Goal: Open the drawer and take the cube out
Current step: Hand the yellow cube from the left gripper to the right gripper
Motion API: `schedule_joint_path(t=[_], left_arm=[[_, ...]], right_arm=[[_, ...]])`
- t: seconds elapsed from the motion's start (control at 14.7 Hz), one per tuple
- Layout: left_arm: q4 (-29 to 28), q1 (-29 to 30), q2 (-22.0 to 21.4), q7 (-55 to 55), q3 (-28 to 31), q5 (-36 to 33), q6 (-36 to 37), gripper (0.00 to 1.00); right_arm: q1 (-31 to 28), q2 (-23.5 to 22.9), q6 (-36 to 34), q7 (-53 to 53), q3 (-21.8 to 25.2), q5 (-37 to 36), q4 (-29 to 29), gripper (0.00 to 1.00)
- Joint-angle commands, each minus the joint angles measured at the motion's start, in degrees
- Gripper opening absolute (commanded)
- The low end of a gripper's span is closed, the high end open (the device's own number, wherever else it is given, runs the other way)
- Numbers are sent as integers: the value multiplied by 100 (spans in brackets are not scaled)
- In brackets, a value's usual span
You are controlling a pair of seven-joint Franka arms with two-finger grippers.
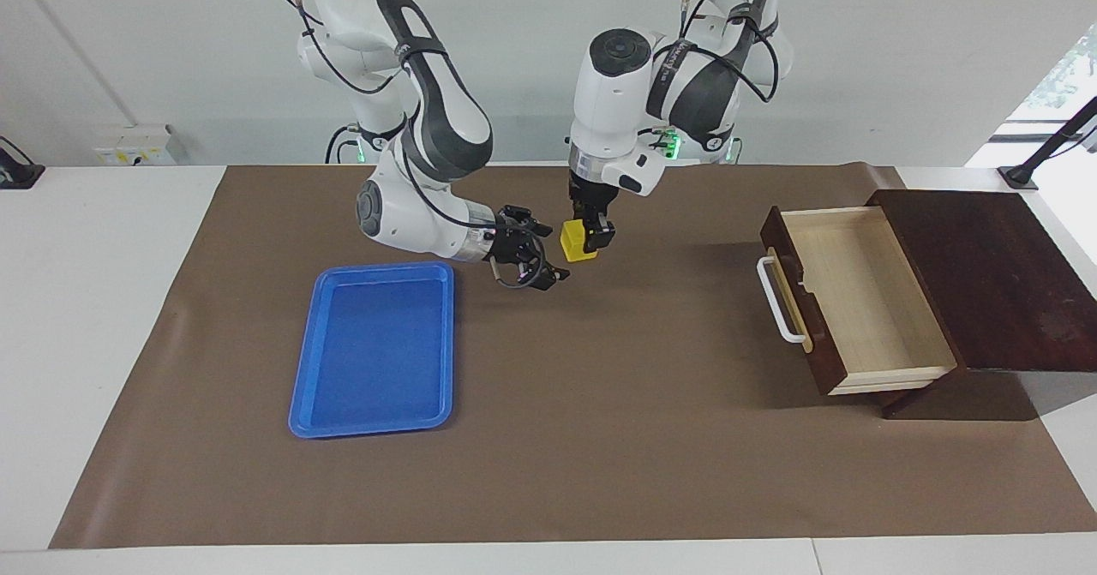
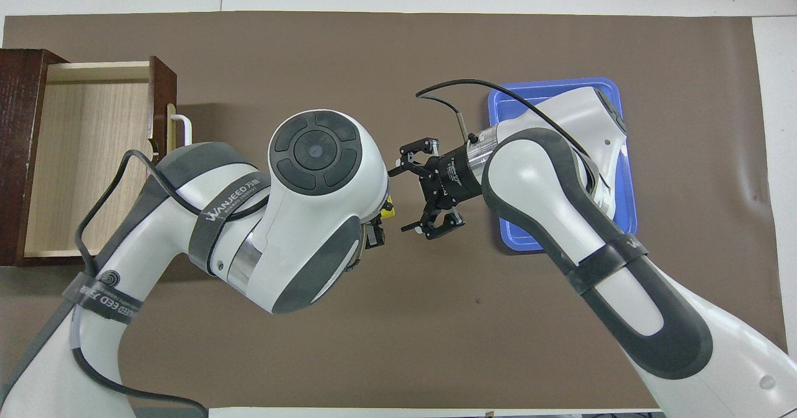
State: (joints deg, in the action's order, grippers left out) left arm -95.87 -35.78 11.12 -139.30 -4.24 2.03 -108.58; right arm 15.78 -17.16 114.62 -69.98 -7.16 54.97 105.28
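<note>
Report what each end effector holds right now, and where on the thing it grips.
The left end effector pinches the cube by its side faces, from above. The right end effector, open beside it, holds nothing.

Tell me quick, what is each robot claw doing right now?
Left gripper: shut on the yellow cube, up over the brown mat.
Right gripper: open, empty, right beside the cube.

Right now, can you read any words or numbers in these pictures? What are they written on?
"WANJEED": on the dark strap around the left arm; the small characters after it are too small to read.
"...EED": on that arm's lower strap, partly hidden.
White print on the right arm's wrist collar: too small to read.
</note>
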Motion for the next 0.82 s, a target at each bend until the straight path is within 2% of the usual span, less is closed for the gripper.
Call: schedule_joint_path(t=[0.0,0.61,0.68,0.75], left_arm=[[-196,-122,-136,-124,107,-106,-155,0],[-275,-122,-145,-98,107,-106,-190,0],[-275,-122,-145,-89,107,-106,-190,0],[-275,-122,-145,-80,107,-106,-190,0]], right_arm=[[13,-7,-27,55,-5,111,-60,100],[171,-15,-1,2,-5,111,-78,98],[172,-15,69,-7,-5,119,-69,86],[180,-15,104,-59,-5,128,-69,57]])
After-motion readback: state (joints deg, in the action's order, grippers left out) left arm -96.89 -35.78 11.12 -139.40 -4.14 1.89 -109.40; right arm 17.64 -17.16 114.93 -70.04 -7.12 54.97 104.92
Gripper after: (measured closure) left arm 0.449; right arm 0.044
